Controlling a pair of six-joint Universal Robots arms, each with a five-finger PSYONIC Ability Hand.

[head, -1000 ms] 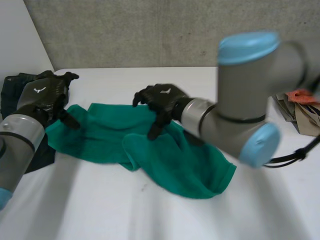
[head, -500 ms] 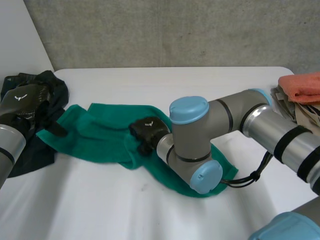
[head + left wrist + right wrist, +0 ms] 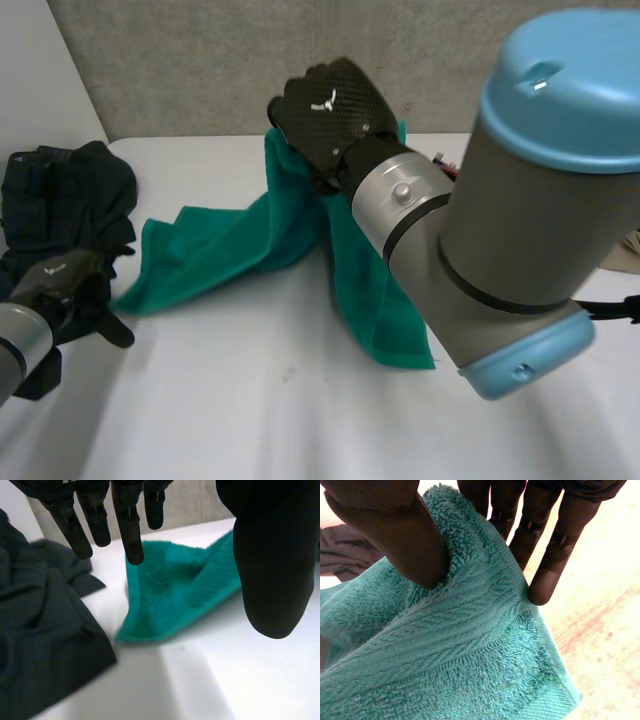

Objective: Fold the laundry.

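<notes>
The right hand (image 3: 330, 105) pinches the fluffy green terry towel (image 3: 230, 245) by its ribbed edge, thumb against fingers, lifted above the white table (image 3: 250, 400); the cloth's length slopes down in soft folds to a corner lying near the left hand (image 3: 65, 290). That hand's fingers are spread, holding nothing, beside a crumpled dark garment (image 3: 60, 190).

The towel (image 3: 250, 245) is teal green all over, with a looped terry surface and a band of fine ribbed stripes near its edge. The garment (image 3: 60, 190) is very dark, almost black, with no pattern. The right hand (image 3: 330, 105) is black with a woven sheen and a small white mark. The left hand (image 3: 62, 288) is black too. The table (image 3: 260, 400) is white.
</notes>
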